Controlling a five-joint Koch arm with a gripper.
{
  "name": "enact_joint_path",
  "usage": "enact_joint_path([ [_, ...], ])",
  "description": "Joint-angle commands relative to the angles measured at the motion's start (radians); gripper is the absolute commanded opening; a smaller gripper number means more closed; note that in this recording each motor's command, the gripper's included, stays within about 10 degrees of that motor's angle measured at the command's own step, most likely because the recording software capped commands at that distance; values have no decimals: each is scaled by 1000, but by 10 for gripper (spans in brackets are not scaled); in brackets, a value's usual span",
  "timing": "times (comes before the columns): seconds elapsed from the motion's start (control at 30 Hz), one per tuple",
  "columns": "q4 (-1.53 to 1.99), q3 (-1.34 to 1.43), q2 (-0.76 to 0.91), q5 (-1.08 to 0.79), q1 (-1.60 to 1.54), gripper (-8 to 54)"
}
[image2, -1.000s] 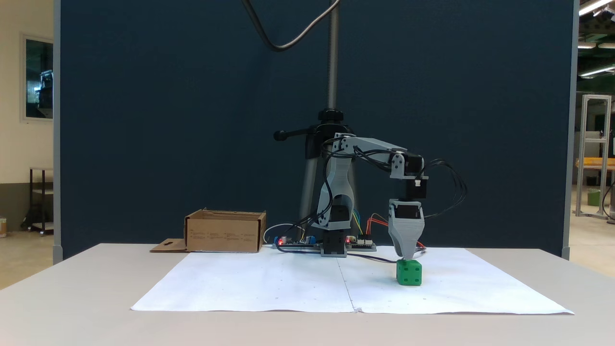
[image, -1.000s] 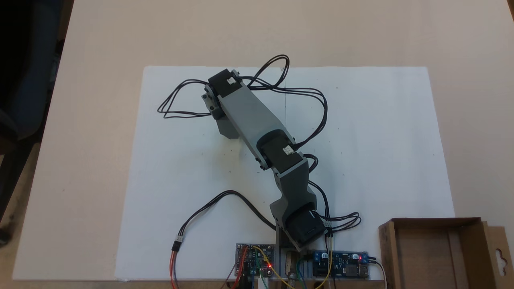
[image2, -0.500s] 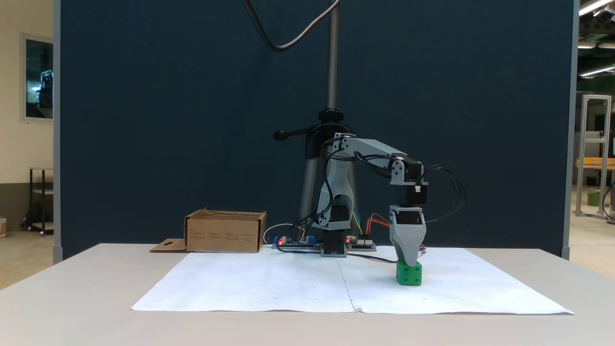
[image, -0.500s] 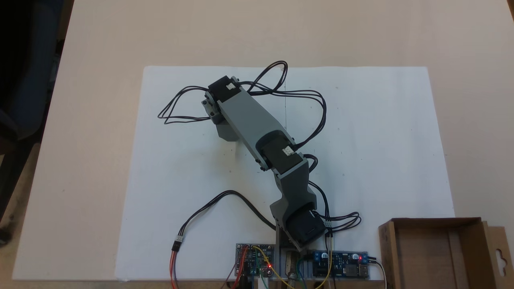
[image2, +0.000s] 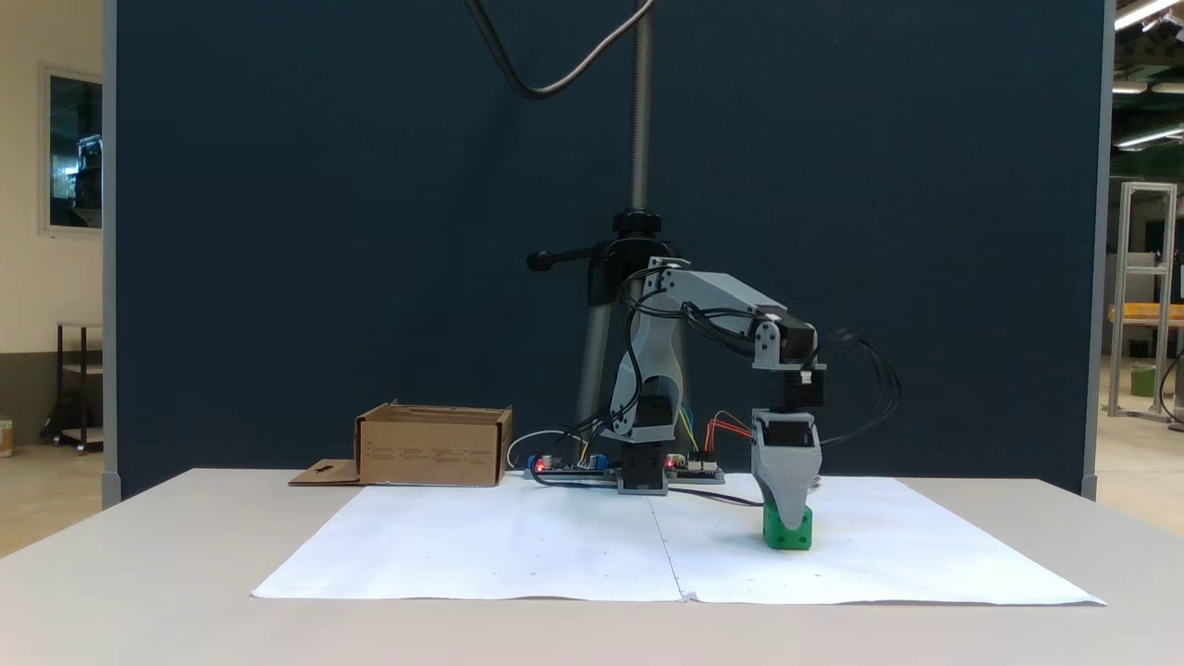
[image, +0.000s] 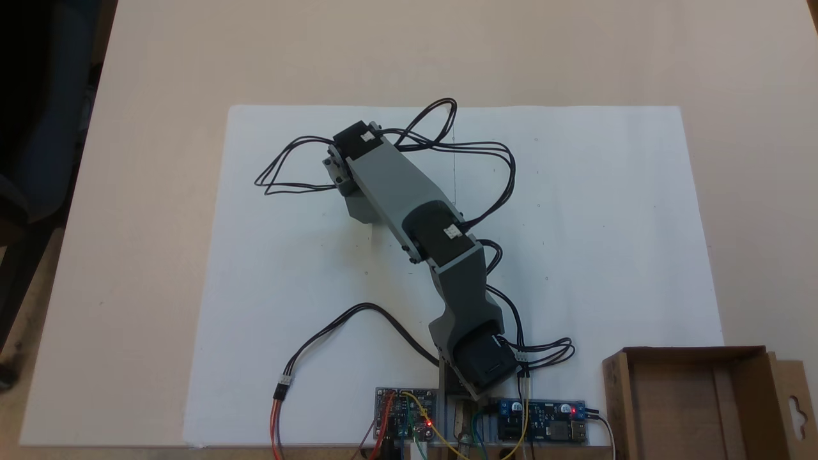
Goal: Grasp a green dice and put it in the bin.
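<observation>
The fingers [image2: 789, 518] are seen lowered over the green dice [image2: 788, 534], a grey fingertip covering the upper middle of its front face; whether they are apart or already clamped cannot be told, since they stand one behind the other. The dice rests on the white paper sheet [image2: 518, 546] spread on the bench [image2: 139, 573]. The grasping step is judged to be in hand. A firm closure and a straight lift would be called for next, then a carry to the bin [image2: 433, 447], which stands well apart beyond the arm's base.
</observation>
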Motion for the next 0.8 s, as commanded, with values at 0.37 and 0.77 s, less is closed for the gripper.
enact_joint_path([
  [0.37, -44, 15, -21, 69, -15, 423],
  [0.77, -69, 15, -43, 60, -15, 187],
])
